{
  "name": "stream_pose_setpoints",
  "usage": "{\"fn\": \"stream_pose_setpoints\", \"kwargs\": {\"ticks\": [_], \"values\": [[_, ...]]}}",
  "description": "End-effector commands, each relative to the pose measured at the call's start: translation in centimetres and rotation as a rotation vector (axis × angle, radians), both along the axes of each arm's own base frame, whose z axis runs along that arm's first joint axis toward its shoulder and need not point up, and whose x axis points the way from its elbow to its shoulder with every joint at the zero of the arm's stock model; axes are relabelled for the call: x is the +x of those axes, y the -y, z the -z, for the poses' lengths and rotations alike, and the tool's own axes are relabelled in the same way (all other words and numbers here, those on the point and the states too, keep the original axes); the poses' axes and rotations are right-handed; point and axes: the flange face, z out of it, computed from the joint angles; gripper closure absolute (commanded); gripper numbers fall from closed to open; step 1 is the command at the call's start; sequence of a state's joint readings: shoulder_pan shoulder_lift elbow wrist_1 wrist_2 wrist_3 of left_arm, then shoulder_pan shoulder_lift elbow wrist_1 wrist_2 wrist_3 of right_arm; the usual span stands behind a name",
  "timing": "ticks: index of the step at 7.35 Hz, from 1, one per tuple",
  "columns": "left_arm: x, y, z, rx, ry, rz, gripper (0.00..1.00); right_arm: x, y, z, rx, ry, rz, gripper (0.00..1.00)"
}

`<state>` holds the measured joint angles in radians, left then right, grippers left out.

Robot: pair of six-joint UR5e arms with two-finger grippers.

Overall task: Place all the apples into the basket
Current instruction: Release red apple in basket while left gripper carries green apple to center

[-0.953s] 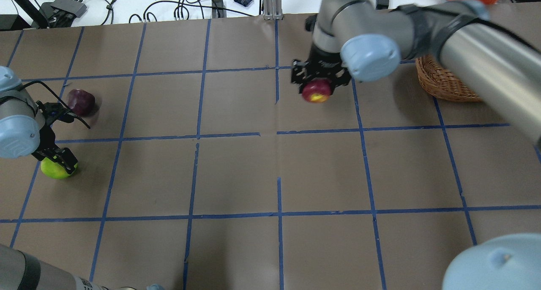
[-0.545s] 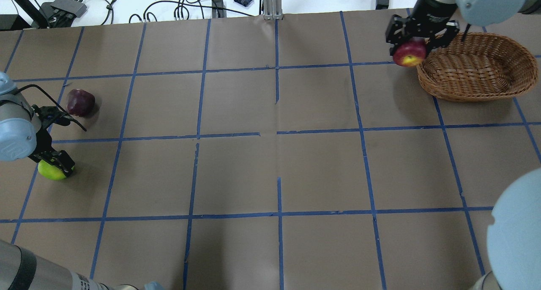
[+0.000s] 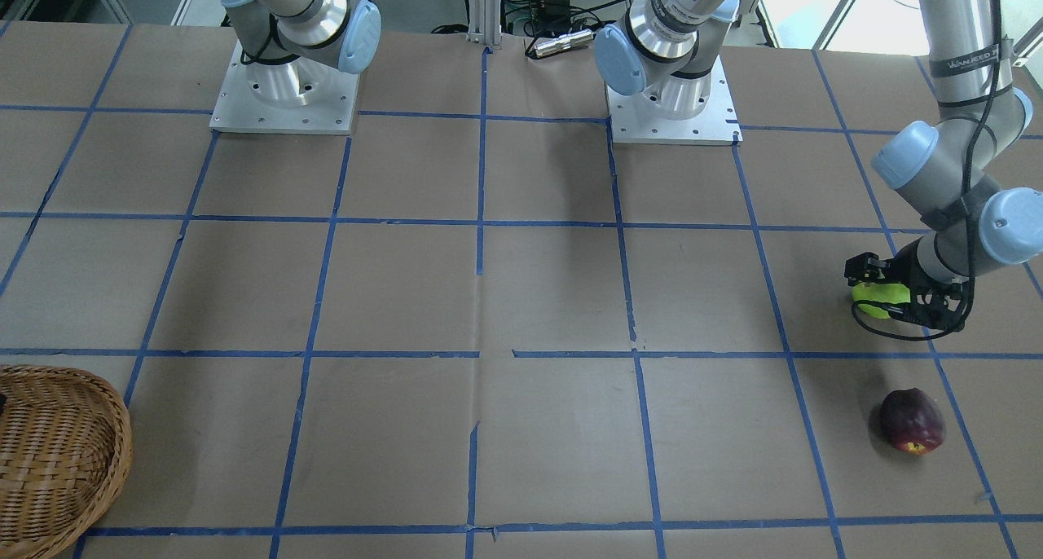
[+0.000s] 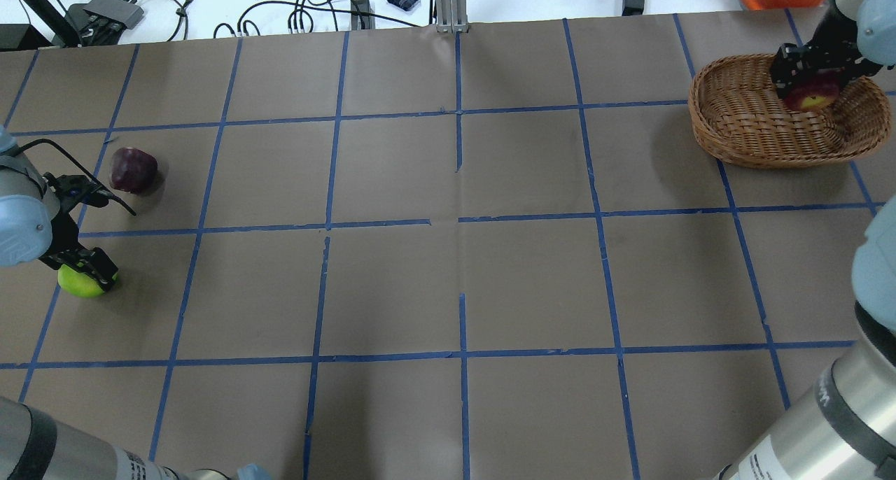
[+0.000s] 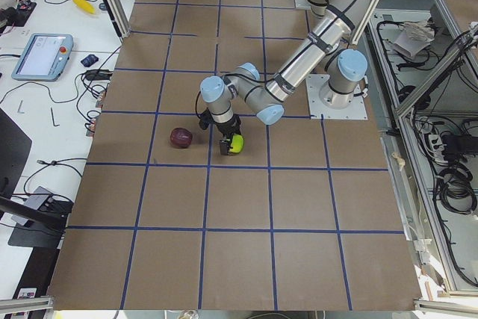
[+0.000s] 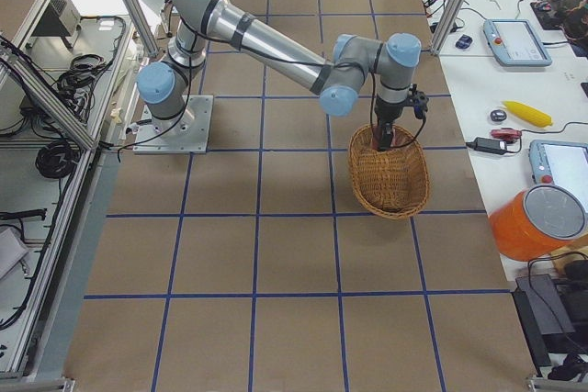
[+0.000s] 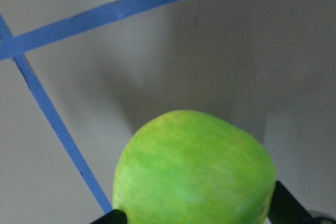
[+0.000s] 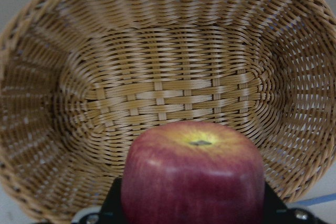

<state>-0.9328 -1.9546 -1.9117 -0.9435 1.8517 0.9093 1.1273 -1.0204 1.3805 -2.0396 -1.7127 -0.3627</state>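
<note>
The front view's edges cut off much of the basket (image 3: pixel 114 449). The wrist views' lower edges cut off the green apple (image 7: pixel 194 171) and the red apple (image 8: pixel 194 182). The fingers (image 7: pixel 286 208) beside the green one show only as dark corners. In the right side view, the red apple at the right gripper (image 6: pixel 380 140) is too small to make out.

Brown table (image 4: pixel 532 284) gridded in blue tape (image 4: pixel 378 223) — wicker basket (image 4: pixel 735 151) at one end, maroon apple (image 4: pixel 131 170) at the other.
</note>
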Motion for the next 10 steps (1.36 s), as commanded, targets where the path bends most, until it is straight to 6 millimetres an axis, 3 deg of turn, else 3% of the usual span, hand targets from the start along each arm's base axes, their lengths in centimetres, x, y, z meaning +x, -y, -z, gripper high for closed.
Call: {"fn": "stream_pose_setpoints", "kwargs": {"ticks": [1,2,3,4,5,6,7,9,10], "values": [[-0.4,0.9,-1.2,-0.022,-0.004,0.002,0.35,-5.2,0.9,5.1,-0.033,-0.058,-0.055,1.0],[-0.5,0.9,-1.2,-0.018,-0.005,0.002,0.61,-6.3,1.3,6.2,-0.048,-0.124,-0.073,1.0],[-0.6,0.9,-1.2,-0.016,-0.006,0.004,0.75,-6.4,1.3,6.9,-0.042,-0.129,-0.074,1.0],[-1.2,1.3,-2.1,-0.027,0.002,0.012,0.77,-6.4,1.4,6.9,-0.043,-0.129,-0.074,0.78],[-2.9,2.3,-3.9,-0.018,-0.001,0.034,0.89,-6.7,1.2,7.1,-0.04,-0.129,-0.067,0.4],[-5.9,3.7,-6.5,0.041,-0.034,0.042,1.0,-6.9,1.2,7.2,-0.041,-0.125,-0.065,0.0],[-9.3,5.1,-9.1,0.086,-0.059,0.03,1.0,-7.0,1.1,7.4,-0.029,-0.128,-0.067,0.0],[-16.8,5.5,-11.5,0.079,-0.219,-0.223,1.0,-7.0,0.9,6.3,-0.023,-0.12,-0.067,0.0],[-22.8,5.8,-12.3,0.06,-0.292,-0.199,1.0,-6.4,0.3,4.2,-0.005,-0.103,-0.068,0.0]]}}
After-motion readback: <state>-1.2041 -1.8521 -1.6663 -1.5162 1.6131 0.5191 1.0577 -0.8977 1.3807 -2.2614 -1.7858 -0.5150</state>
